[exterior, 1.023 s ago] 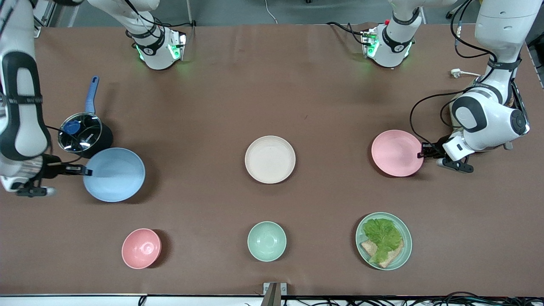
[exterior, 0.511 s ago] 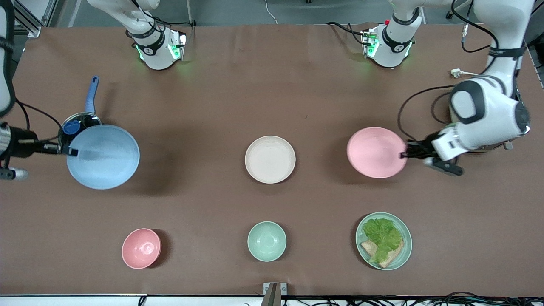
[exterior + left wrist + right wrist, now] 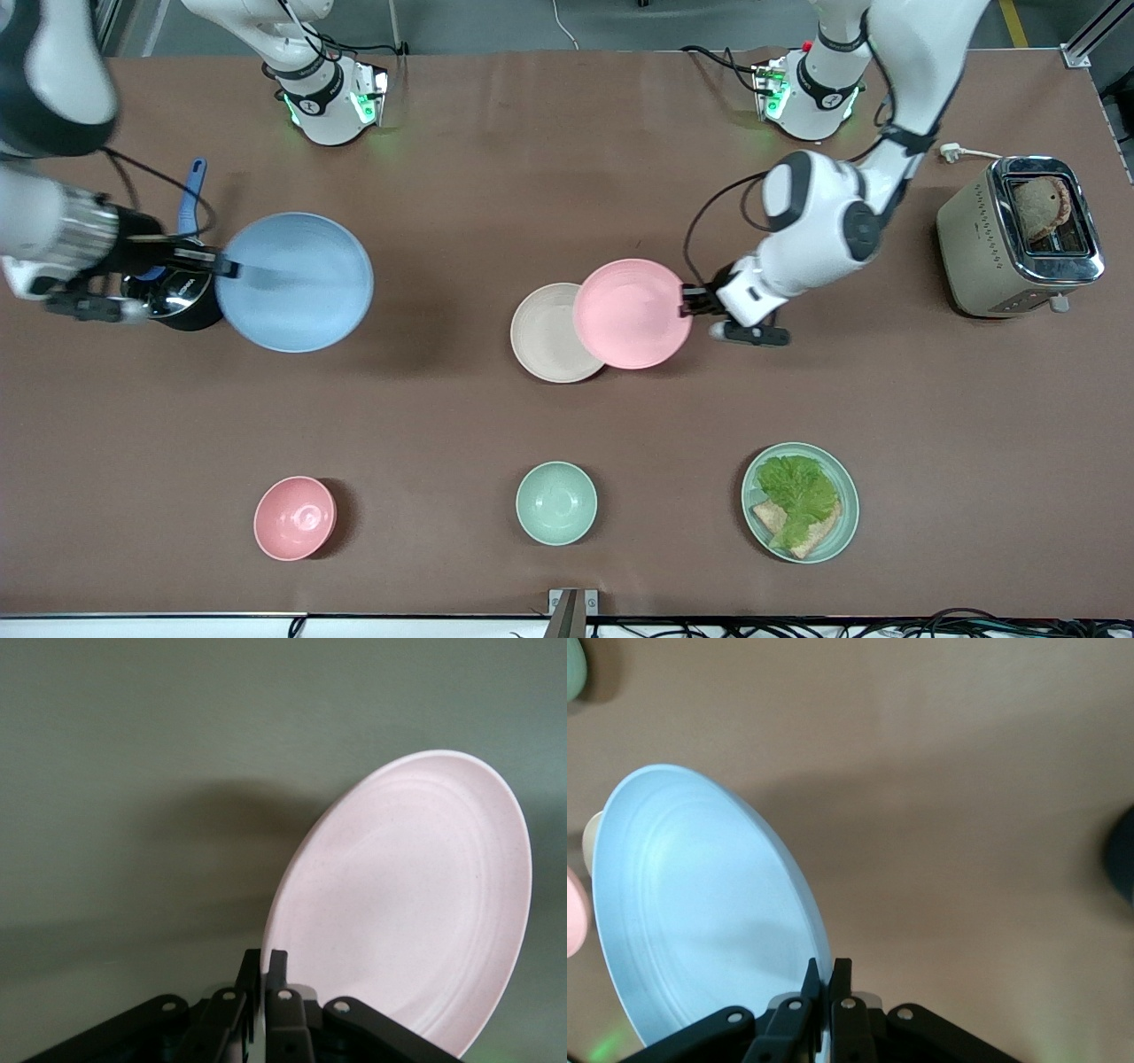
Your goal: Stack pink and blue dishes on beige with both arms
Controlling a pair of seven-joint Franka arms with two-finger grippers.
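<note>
The beige plate lies on the table's middle. The pink plate hangs in the air partly over the beige plate's edge toward the left arm's end, and my left gripper is shut on its rim. In the left wrist view the pink plate fills one side, pinched at the rim by my left gripper. The blue plate is held up over the table toward the right arm's end, my right gripper shut on its rim. The right wrist view shows that blue plate in my right gripper.
A black pot with a blue handle sits under the right gripper. A toaster stands at the left arm's end. Nearer the front camera are a pink bowl, a mint-green bowl and a green plate with lettuce and bread.
Both plates have been lifted and carried toward the table's middle. The pink one now overlaps the beige plate; the blue one has moved past the pot.
</note>
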